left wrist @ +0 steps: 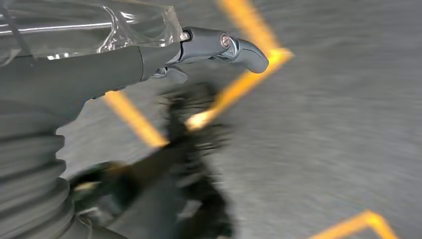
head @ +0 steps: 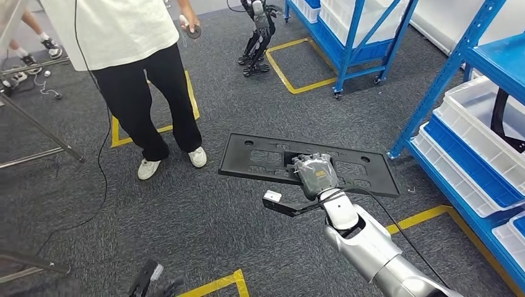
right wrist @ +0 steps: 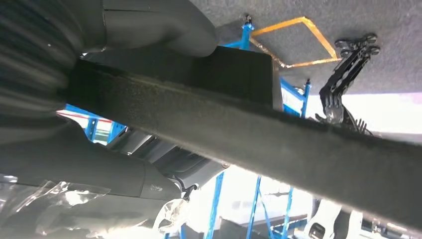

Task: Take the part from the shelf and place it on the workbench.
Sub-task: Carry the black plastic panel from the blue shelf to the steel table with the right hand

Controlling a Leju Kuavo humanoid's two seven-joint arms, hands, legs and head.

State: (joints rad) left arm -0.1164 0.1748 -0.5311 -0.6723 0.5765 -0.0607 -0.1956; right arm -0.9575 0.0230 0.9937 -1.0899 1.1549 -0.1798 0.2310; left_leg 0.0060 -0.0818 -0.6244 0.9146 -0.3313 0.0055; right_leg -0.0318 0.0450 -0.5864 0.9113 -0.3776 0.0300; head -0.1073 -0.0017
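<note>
Right hand point(head: 316, 174): you are gripping the black part point(head: 266, 159) at its near edge, carrying it flat above the carpet.
Left hand point(left wrist: 149, 59): hanging low, fingers extended, holding nothing.
Person point(head: 133, 68): standing ahead-left.

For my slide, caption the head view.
Right hand carrying the flat black part over grey carpet, beside blue shelving.

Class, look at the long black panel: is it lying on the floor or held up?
Held up. The right hand grips the black panel at its middle, roughly level above the carpet; its fingers wrap the edge.
</note>
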